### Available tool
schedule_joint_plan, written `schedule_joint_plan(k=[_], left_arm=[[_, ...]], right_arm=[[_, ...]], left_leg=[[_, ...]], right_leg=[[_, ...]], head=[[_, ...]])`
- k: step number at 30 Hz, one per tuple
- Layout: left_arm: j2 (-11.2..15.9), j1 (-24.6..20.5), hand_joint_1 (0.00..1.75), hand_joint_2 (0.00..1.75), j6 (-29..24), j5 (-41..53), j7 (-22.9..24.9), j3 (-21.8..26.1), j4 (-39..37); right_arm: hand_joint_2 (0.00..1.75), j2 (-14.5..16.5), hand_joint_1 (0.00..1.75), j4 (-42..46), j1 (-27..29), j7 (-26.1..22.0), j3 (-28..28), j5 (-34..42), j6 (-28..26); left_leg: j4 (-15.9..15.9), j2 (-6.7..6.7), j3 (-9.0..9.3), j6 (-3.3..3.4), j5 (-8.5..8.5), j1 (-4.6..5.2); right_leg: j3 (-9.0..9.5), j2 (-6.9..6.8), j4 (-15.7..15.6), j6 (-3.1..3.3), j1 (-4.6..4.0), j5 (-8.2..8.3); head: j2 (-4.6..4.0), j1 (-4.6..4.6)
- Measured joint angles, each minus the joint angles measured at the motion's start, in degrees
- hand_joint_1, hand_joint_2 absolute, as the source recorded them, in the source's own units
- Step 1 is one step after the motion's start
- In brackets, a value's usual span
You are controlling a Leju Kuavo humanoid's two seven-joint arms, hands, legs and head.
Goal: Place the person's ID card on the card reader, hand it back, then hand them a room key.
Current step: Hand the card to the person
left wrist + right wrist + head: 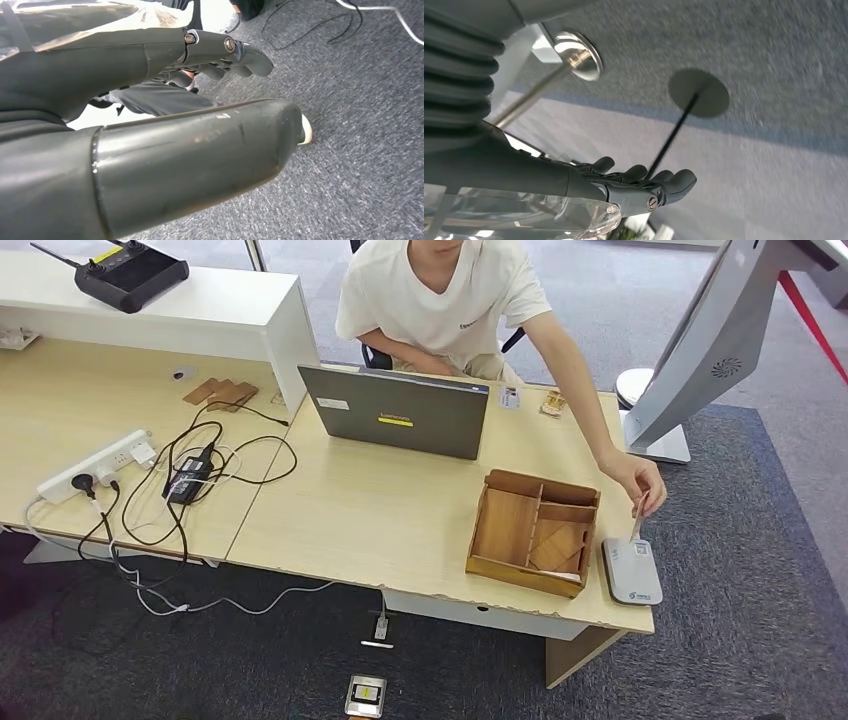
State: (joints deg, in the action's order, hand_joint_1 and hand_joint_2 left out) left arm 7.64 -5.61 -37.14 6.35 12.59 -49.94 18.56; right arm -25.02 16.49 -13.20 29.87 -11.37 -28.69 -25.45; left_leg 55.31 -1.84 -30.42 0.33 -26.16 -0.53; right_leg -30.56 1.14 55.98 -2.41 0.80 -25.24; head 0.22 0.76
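Laptop (395,412) lid: yellow label, possibly Lenovo; other print illegible.

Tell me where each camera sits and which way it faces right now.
Head view: high on the body, looking down at the desk, card reader, person's hand.
Left wrist view: behind the left hand, facing grey carpet.
Right wrist view: behind the right hand, facing carpet and a round stand base.
Both wrist views share carpet.
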Motion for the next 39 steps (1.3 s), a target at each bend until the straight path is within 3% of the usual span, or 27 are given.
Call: schedule_joint_plan(k=[4, 17, 39], left_arm=[[-0.14, -0.46, 0.00, 0.00, 0.62, 0.30, 0.42, -0.76, 0.01], [-0.18, -2.66, 0.00, 0.00, 2.99, 2.31, 1.98, -3.99, 0.02], [-0.07, -3.23, 0.00, 0.00, 3.08, 3.55, 3.56, -7.13, 0.14]], right_arm=[[0.00, 1.87, 0.00, -0.48, 0.52, -0.01, 0.20, -0.04, 4.29], [0.00, 5.81, 0.00, -1.33, 1.24, 0.68, 0.09, -0.29, 25.27], [0.00, 9.81, 0.00, -0.75, 0.87, -2.69, -4.35, -1.26, 29.14]], left_leg=[[0.00, 0.01, 0.00, 0.00, 0.00, 0.00], [0.00, 0.04, 0.03, 0.00, 0.00, 0.00], [0.00, 0.04, 0.04, 0.00, 0.00, 0.00]], right_leg=[[0.00, 0.00, 0.00, 0.00, 0.00, 0.00], [0.03, 0.01, 0.01, 0.00, 0.00, 0.00], [0.06, 0.02, 0.01, 0.00, 0.00, 0.00]], head=[[0.00, 0.00], [0.00, -0.01], [0.00, 0.01]])
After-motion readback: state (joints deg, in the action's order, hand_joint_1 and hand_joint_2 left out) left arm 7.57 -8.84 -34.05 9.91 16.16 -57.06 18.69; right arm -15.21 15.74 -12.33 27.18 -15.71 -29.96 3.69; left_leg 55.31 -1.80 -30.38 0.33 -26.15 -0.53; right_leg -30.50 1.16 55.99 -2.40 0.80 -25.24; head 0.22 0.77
